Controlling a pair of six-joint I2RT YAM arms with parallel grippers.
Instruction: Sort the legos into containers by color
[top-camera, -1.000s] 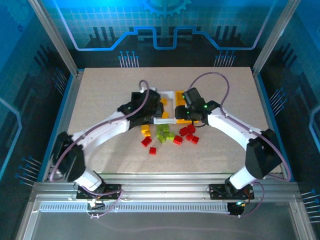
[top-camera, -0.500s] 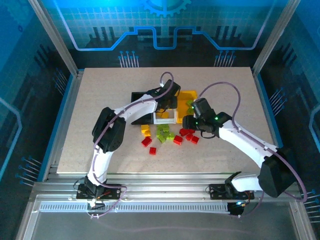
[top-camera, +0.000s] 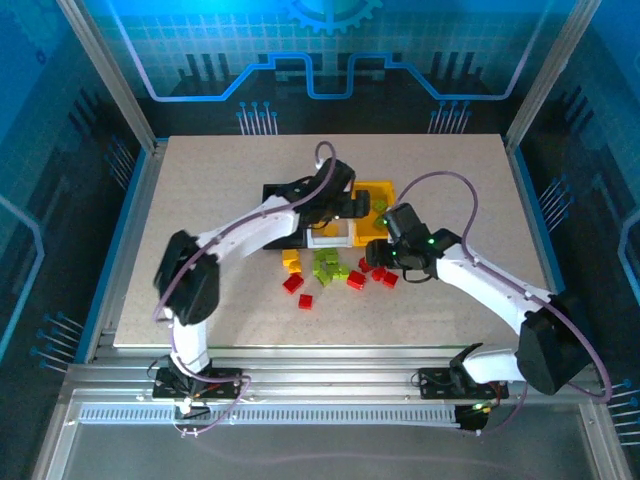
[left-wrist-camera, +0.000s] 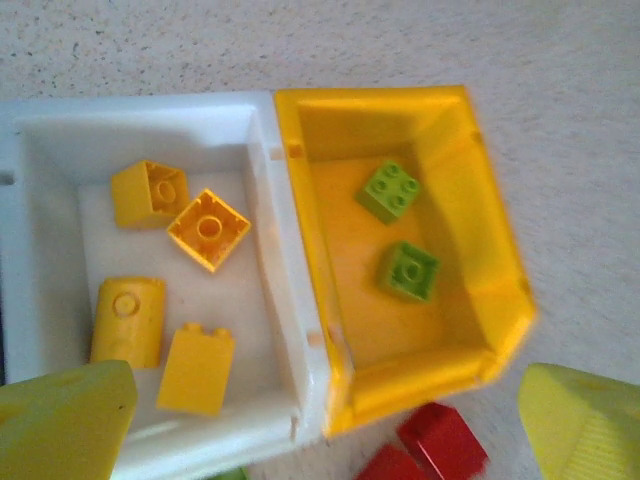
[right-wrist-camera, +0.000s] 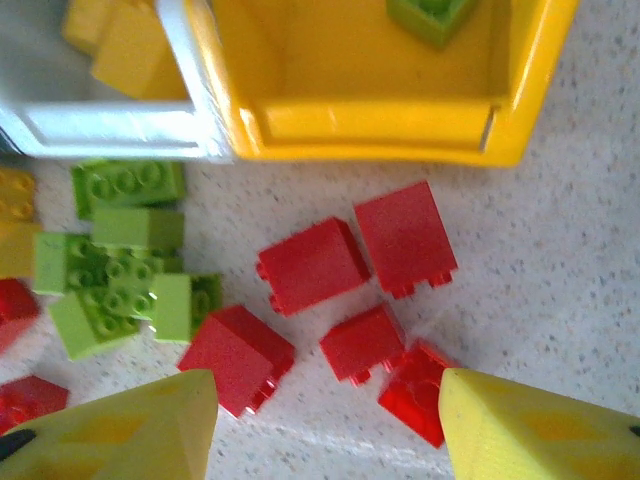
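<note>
The right claw (right-wrist-camera: 325, 395) hangs with its fingers spread wide and empty over the red bricks (right-wrist-camera: 310, 265), which lie on the table (right-wrist-camera: 590, 250) just beside the yellow bin (right-wrist-camera: 370, 130). They sit packed, some touching, so closing here could pinch two at once or knock a neighbour into the green bricks (right-wrist-camera: 110, 270) nearby. The left claw (left-wrist-camera: 320, 385), likewise wide and empty, hovers over the white bin (left-wrist-camera: 140, 105) (four yellow bricks (left-wrist-camera: 208, 228) inside; two green ones lie in the yellow bin). Red likely belongs in the black bin (top-camera: 275, 190), beyond the left arm, so a carry across risks the arms clashing.
</note>
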